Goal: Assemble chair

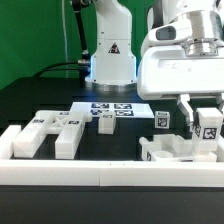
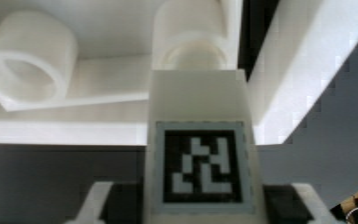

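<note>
— What has the gripper (image 1: 205, 118) got?
— It's clenched on a tagged white block (image 1: 209, 126), lower right of the exterior view; the block hangs upright just above another chair part (image 1: 165, 152); the wrist view shows a round fitting (image 2: 34, 65) there, peg or hole I can't tell.
— A joining step, then?
— I'd say so; next it needs lining up and a straight push down; the loose parts (image 1: 45, 132) lie lower left, the marker board (image 1: 112, 110) at centre.
</note>
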Robot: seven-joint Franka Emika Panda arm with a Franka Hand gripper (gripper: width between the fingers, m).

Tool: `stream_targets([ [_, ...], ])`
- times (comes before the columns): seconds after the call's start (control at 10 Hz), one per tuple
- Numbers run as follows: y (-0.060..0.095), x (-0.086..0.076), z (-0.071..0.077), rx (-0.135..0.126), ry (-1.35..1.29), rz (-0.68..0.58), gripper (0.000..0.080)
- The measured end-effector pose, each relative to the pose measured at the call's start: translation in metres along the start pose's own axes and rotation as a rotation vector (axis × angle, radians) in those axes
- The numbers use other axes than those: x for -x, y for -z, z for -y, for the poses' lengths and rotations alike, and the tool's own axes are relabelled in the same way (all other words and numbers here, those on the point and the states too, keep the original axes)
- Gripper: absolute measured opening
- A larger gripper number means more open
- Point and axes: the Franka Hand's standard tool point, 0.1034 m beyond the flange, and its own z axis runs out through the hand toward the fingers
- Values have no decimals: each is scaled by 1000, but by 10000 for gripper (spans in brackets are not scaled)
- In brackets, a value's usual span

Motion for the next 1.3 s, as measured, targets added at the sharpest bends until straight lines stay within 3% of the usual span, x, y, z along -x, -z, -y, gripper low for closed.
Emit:
stream_targets([
  [0.6,-2,3,1,-2,2,17,290],
  [0.8,-2,4,1,-2,2,22,537],
  [0.9,-2,5,1,-2,2,23,615],
  [1.3,-2,4,-1,-1,6,26,648],
])
